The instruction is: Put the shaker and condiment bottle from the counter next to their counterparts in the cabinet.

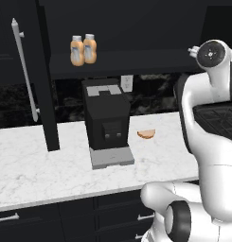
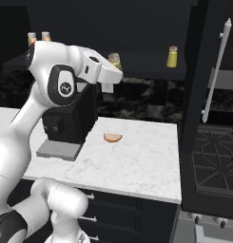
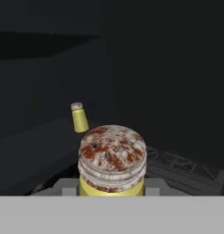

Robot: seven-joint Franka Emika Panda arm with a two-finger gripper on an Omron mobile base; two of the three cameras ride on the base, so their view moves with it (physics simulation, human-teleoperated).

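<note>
Your gripper [image 3: 111, 192] clasps the shaker [image 3: 112, 160] — raised level with the cabinet [image 2: 137, 61] shelf; next, carry it beside its yellow-green counterpart [image 2: 172, 57] — then release.

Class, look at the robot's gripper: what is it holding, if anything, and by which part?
The gripper holds the yellow-green shaker by its body, just below the speckled cap.

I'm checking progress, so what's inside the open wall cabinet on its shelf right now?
On the cabinet shelf stand two orange bottles side by side and one yellow-green shaker farther right. The second shaker is in the end effector's grip; the shelf's dark back corners are unreadable.
</note>
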